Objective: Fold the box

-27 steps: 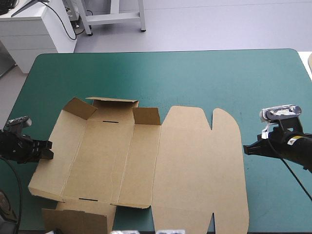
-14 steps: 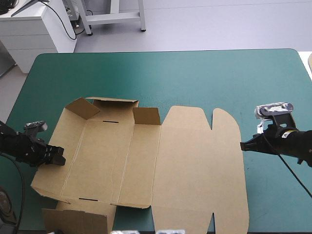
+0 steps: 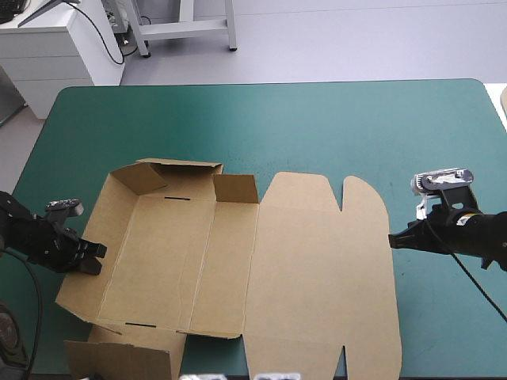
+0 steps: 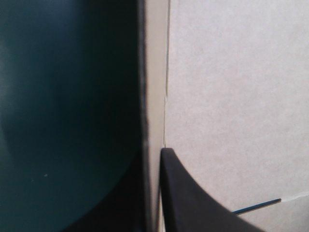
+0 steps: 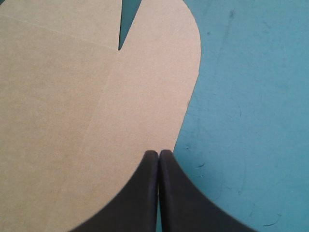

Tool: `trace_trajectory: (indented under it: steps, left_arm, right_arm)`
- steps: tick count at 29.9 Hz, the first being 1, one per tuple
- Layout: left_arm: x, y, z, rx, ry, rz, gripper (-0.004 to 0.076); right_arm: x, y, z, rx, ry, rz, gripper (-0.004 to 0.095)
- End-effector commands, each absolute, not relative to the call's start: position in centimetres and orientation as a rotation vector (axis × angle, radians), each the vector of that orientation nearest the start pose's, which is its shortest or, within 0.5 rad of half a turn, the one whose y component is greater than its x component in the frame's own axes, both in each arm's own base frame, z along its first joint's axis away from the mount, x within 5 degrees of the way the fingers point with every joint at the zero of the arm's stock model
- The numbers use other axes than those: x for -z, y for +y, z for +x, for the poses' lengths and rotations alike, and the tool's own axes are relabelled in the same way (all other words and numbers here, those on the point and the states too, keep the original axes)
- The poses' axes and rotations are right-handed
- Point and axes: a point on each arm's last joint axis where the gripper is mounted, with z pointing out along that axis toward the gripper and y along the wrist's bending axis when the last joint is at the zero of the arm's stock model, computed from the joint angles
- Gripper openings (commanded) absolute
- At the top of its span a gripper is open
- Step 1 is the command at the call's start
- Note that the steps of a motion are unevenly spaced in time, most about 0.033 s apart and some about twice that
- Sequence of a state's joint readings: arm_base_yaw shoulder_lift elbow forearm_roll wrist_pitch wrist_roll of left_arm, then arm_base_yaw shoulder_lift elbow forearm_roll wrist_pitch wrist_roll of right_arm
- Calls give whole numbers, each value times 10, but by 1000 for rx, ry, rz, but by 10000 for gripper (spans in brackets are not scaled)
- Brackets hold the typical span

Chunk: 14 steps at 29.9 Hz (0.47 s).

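L hand (image 3: 97,255) moved inward, 1 box (image 3: 301,261), wall pinched, R hand (image 3: 393,240) alongside

From above, the box (image 3: 309,261) runs out of sight nearest me, its near flaps cut short; at the left gripper (image 4: 152,155), one black finger (image 4: 120,205) is half lost in blurred shadow behind the raised wall.

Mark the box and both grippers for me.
box (image 3: 317,269): high view, on its flat lid panel.
left gripper (image 3: 96,260): high view, between the fingertips at the box's left wall.
right gripper (image 5: 158,154): right wrist view, where the shut fingertips meet.
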State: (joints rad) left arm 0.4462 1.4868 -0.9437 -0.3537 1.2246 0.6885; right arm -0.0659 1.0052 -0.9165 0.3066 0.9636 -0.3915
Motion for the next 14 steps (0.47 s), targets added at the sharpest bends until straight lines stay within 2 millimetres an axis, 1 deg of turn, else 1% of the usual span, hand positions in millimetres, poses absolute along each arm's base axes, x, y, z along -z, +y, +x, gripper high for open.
trace_trajectory:
  steps: [1, 5, 8, 14]
  left_arm:
    - [-243, 74, 226, 526, 3017, 233, -8]
    - [-245, 72, 229, 550, 2957, 290, -8]
    - [-244, 66, 236, 495, 2922, 371, -8]
    - [-245, 35, 256, 357, 2821, 571, -8]
  right_arm:
    - [-344, 11, 184, -194, 2406, -290, -21]
    - [-346, 11, 181, -184, 2390, -309, -21]
    - [-348, 11, 179, -179, 2377, -309, -21]
    - [-351, 12, 173, -179, 2369, -314, -21]
